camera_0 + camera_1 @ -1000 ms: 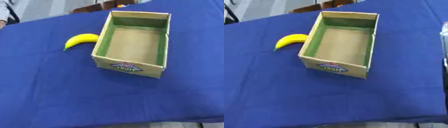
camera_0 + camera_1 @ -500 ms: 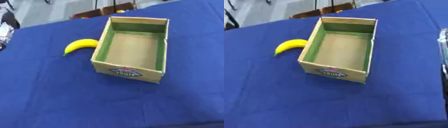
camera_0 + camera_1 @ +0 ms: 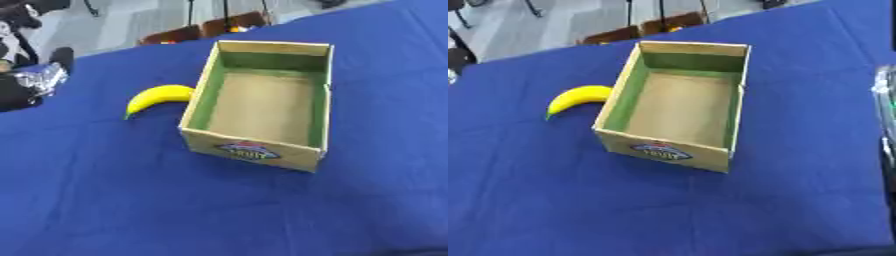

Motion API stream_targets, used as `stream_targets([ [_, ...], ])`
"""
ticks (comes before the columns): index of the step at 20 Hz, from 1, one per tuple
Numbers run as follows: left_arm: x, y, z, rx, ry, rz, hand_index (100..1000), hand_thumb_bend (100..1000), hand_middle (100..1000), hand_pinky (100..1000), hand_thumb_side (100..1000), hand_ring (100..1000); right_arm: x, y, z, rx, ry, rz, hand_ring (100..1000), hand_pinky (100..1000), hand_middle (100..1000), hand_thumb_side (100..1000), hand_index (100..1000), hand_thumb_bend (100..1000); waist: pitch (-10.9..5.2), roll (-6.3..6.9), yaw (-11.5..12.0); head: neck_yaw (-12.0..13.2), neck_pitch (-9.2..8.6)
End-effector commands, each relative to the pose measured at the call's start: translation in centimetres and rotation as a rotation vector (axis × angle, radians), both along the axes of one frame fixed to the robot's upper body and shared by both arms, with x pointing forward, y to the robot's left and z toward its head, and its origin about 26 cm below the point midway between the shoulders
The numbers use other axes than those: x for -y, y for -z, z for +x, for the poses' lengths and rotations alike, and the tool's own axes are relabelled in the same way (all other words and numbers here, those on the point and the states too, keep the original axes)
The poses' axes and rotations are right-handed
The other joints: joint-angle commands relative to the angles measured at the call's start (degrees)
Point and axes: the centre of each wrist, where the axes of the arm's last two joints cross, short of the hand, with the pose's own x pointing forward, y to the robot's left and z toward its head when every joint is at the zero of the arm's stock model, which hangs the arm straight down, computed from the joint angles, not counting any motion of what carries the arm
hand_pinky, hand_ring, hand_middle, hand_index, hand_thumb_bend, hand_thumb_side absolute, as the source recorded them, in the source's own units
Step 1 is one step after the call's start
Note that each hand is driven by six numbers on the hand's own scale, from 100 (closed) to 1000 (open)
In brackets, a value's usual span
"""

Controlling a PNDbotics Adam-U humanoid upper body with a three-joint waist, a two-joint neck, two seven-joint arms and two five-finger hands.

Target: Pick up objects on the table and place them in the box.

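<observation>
A yellow banana (image 3: 156, 97) lies on the blue tablecloth, just left of the box with its right end against it. The open cardboard box (image 3: 262, 102), green on its inner walls and with a fruit label on its near side, stands in the middle with nothing inside. My left hand (image 3: 35, 82), black and silver, shows at the left edge, well left of the banana and touching nothing. A silver sliver of my right hand (image 3: 884, 95) shows at the right edge, to the right of the box.
The blue tablecloth (image 3: 131, 200) covers the whole table, with wide bare cloth in front of the box. Beyond the far edge are a grey floor and brown chairs (image 3: 201, 30).
The camera has tilted, so the whole picture has shifted. My left arm has come further in at the left edge. Banana and box keep their places relative to each other.
</observation>
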Motion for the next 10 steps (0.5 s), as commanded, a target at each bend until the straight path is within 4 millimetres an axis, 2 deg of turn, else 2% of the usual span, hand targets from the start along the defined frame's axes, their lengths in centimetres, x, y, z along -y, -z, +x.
stream_targets([
  [1, -0.2, -0.9, 0.5, -0.023, -0.011, 0.079, 1000, 100, 994, 835, 635, 991, -0.2, -0.6, -0.4, 0.021, -0.007, -0.014, 887, 779, 778, 1000, 923, 100, -1.11, -0.31, -0.1, 0.3, -0.59],
  [3, 0.1, -0.8, 1.0, -0.05, 0.001, 0.103, 1000, 100, 1000, 834, 618, 1000, -0.2, -0.6, -0.4, 0.018, -0.008, -0.015, 887, 779, 778, 1000, 923, 100, -1.17, -0.28, -0.3, 0.3, -0.55],
  [6, 0.6, -0.8, 1.8, -0.082, 0.018, 0.134, 1000, 143, 1000, 841, 653, 1000, -0.2, -0.6, -0.4, 0.016, -0.01, -0.016, 887, 779, 777, 1000, 923, 100, -1.24, -0.2, -0.6, 0.3, -0.62],
  [7, 0.8, -0.8, 2.1, -0.089, 0.022, 0.143, 1000, 165, 1000, 841, 641, 1000, -0.2, -0.6, -0.4, 0.015, -0.011, -0.016, 888, 780, 777, 1000, 923, 100, -1.27, -0.17, -0.7, 0.3, -0.66],
  [10, 1.4, -0.8, 3.0, -0.109, 0.034, 0.172, 1000, 157, 1000, 837, 595, 1000, -0.3, -0.6, -0.3, 0.013, -0.015, -0.016, 887, 780, 777, 1000, 923, 100, -1.36, -0.07, -0.9, 0.4, -0.79],
])
